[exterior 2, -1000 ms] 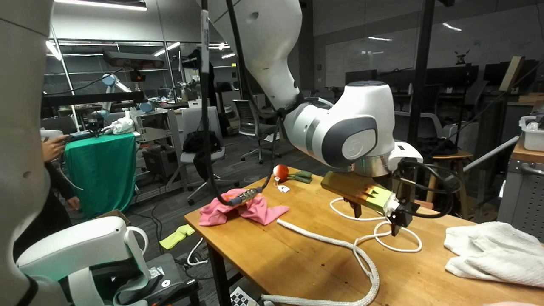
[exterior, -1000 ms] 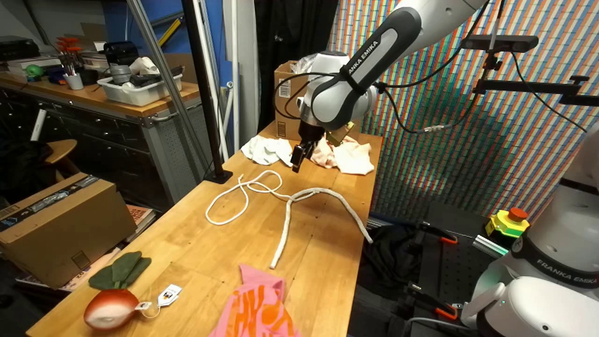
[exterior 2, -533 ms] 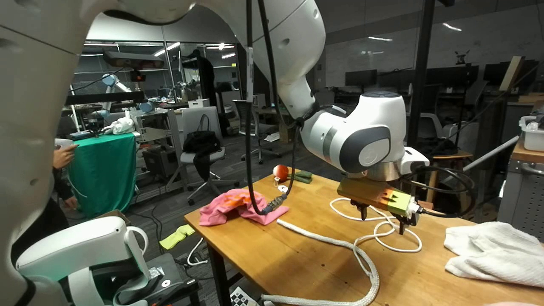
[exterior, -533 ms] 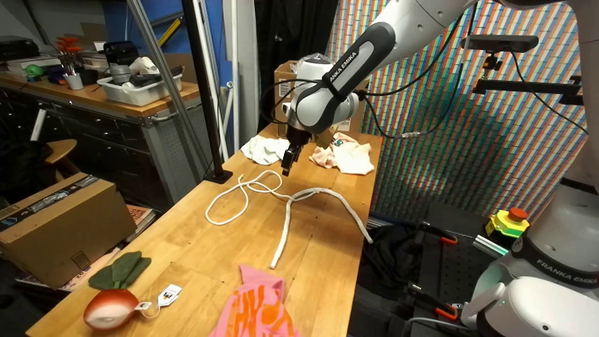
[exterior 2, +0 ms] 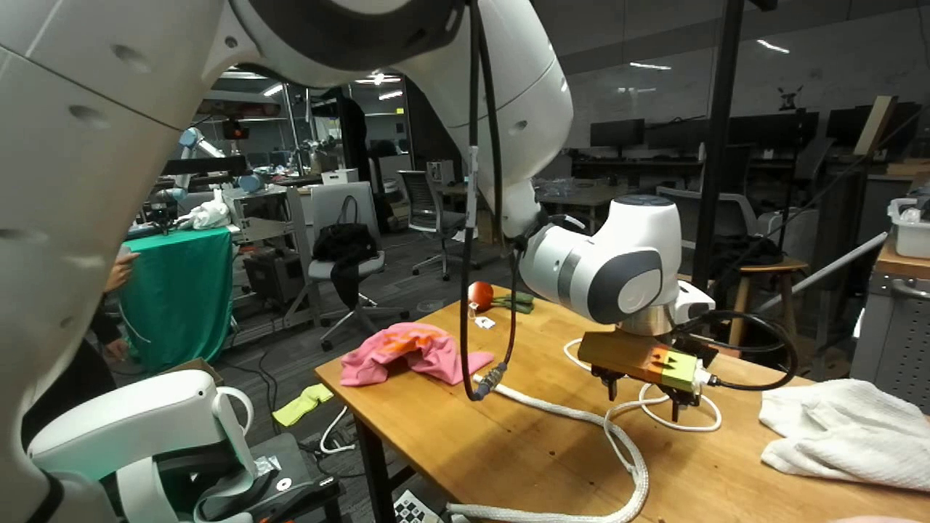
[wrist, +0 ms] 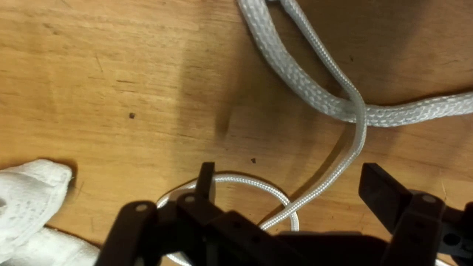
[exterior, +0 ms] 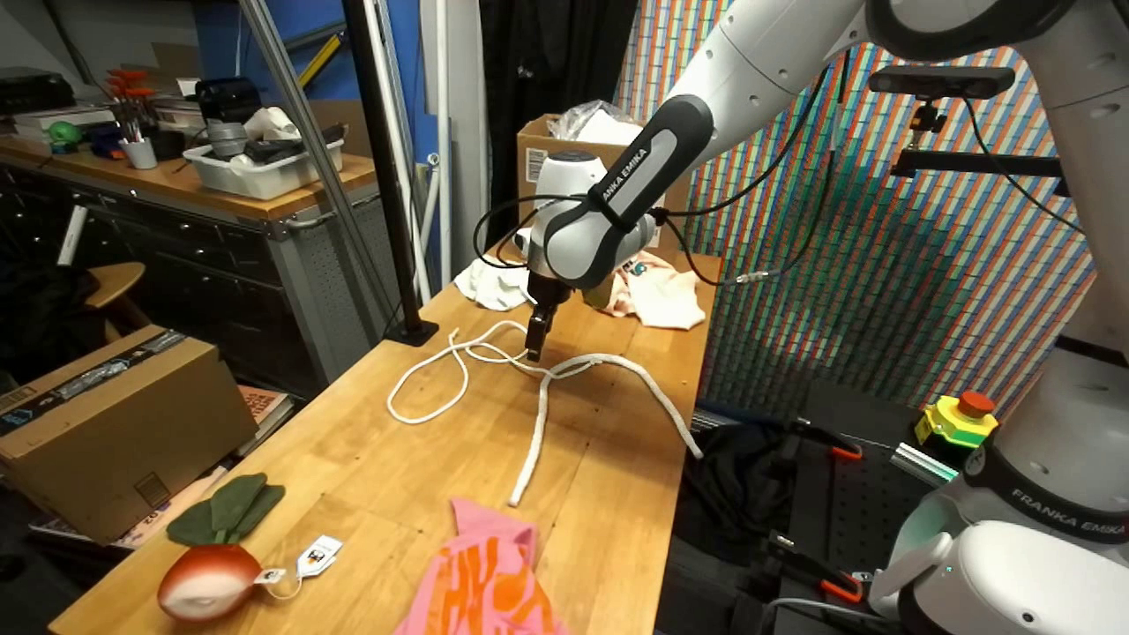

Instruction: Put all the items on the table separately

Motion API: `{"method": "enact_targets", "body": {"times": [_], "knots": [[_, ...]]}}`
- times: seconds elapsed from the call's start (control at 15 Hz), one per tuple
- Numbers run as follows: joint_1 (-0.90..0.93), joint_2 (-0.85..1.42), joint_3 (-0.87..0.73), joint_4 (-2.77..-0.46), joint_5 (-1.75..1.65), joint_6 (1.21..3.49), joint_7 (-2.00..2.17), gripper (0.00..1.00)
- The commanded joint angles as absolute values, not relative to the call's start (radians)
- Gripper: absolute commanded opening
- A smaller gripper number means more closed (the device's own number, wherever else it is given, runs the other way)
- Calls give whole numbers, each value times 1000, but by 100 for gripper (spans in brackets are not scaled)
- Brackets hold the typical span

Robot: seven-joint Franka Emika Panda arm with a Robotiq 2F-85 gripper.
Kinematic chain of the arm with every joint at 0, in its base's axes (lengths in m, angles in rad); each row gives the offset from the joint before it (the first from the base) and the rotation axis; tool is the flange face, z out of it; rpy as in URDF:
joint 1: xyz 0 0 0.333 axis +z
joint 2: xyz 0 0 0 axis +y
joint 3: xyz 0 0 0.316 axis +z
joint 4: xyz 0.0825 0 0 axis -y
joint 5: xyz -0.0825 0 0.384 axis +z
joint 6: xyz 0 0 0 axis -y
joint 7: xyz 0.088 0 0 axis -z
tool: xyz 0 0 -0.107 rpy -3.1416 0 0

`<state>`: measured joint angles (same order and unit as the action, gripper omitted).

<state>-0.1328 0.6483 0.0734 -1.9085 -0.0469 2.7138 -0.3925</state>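
Standing near a workbench [exterior: 163, 185] is the wooden table [exterior: 441, 467].

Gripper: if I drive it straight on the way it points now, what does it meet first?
Most likely the thin white cord, which the wrist view shows crossing beneath the open gripper; failing that, the bare table around it. How far down they lie is unclear.

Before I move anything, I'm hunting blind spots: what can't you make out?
Pink cloth: cut off by the bottom edge in an exterior view.
White cloth: cut off by the right edge in an exterior view.
Thin cord: partly hidden behind the end effector in the wrist view.
Print on the larger tag: too small in both exterior views.
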Motion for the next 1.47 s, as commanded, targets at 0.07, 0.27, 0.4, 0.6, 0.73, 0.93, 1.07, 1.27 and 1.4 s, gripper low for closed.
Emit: {"method": "enact_targets", "body": {"times": [0.07, 0.27, 0.4, 0.6, 0.73, 0.93, 1.07, 1.27, 1.4], "knots": [[-100, 703, 51, -1850, -111, 2706, -379, 100], [-84, 724, 35, -1838, -146, 2707, -373, 100], [-72, 740, 23, -1827, -165, 2709, -365, 100], [-61, 752, 13, -1814, -182, 2705, -355, 100], [-60, 749, 17, -1812, -181, 2708, -354, 100], [-53, 750, 17, -1805, -182, 2706, -351, 100], [-44, 756, 8, -1799, -189, 2702, -345, 74], [-39, 761, 4, -1794, -193, 2693, -341, 51], [-30, 763, -1, -1790, -198, 2680, -333, 36]]}}
